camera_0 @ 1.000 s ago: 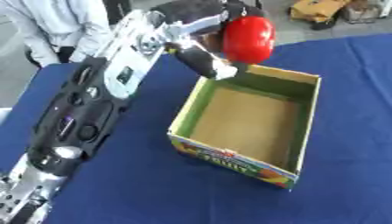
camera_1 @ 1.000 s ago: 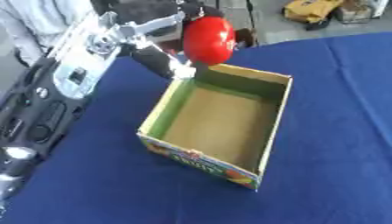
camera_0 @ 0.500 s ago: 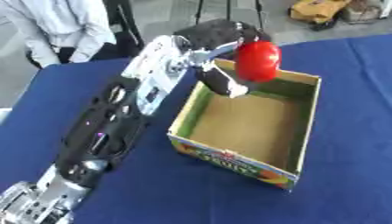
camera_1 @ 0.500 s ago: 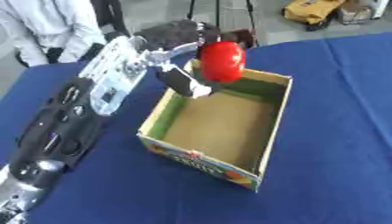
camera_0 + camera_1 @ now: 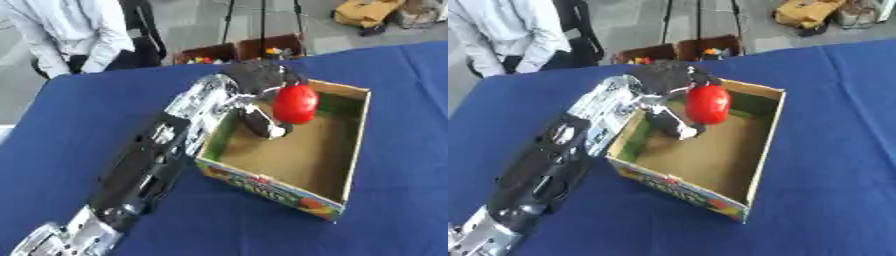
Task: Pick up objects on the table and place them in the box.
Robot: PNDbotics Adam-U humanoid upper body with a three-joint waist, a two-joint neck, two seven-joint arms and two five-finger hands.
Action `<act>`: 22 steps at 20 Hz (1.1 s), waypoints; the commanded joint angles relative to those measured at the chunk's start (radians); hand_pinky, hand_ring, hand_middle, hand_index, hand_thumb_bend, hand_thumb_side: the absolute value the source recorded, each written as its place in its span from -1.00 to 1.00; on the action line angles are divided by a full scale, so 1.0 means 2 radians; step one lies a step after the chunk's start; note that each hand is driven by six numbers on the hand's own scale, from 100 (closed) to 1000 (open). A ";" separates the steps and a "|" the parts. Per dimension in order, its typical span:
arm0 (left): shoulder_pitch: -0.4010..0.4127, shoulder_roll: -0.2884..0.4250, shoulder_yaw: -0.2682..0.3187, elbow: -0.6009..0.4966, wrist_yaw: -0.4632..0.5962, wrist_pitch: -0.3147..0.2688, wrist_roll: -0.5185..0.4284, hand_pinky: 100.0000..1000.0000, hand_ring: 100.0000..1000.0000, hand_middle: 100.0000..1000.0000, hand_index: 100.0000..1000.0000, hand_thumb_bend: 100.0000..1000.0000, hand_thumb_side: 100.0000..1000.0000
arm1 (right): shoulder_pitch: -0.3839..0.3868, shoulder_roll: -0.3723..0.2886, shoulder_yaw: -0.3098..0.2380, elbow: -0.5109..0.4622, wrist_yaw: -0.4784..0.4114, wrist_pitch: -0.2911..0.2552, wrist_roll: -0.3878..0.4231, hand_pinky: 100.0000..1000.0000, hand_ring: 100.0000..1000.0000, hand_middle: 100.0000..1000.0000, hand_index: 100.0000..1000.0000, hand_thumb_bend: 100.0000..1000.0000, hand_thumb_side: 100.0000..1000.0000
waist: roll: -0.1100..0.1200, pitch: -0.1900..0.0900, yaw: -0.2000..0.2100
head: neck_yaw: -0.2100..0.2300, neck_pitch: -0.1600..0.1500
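Note:
A shiny red round object (image 5: 295, 103) hangs inside the open cardboard box (image 5: 355, 136), over its far left part. My left hand (image 5: 260, 82) is shut on it, fingers curled over its top and the thumb (image 5: 262, 124) reaching down below it. The left arm stretches from the lower left corner across the blue table up to the box's left wall. The box has green inner walls, a brown floor and a colourful printed front. My right hand shows in neither view.
The blue-covered table (image 5: 79, 130) runs around the box on all sides. Beyond its far edge stand two small brown crates (image 5: 236, 50) with small items, a tripod and a seated person. A yellow object (image 5: 802, 11) lies on the floor at top right.
My left hand has carried the red object from above the box's far left corner down and inward, so it now hangs inside the box. The camera view has also shifted.

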 commanded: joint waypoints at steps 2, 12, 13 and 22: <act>-0.006 -0.003 -0.003 0.014 -0.007 -0.008 -0.005 -0.84 0.04 0.04 0.28 -1.00 -0.20 | -0.007 -0.006 -0.002 -0.006 -0.002 0.001 0.000 0.46 0.54 0.39 0.49 -1.00 1.00 | 0.002 -0.001 -0.001 | 0.002 -0.004; -0.002 -0.010 -0.006 0.028 0.012 -0.020 -0.036 -0.51 0.30 0.28 0.49 -1.00 0.10 | -0.005 -0.003 -0.003 -0.006 -0.001 0.003 -0.001 0.46 0.54 0.39 0.49 -1.00 1.00 | 0.002 0.000 -0.004 | 0.004 -0.005; -0.002 -0.009 -0.006 0.028 0.011 -0.021 -0.042 -0.33 0.43 0.41 0.60 -1.00 0.21 | -0.005 -0.003 -0.003 -0.006 0.000 0.003 -0.001 0.46 0.54 0.39 0.49 -1.00 1.00 | 0.002 0.000 -0.004 | 0.004 -0.005; -0.003 -0.005 0.000 0.009 -0.011 -0.023 -0.069 0.31 0.81 0.80 1.00 -0.69 0.70 | -0.005 -0.004 -0.004 -0.006 -0.001 0.002 -0.002 0.46 0.54 0.39 0.48 -1.00 1.00 | -0.001 0.000 -0.003 | 0.004 -0.005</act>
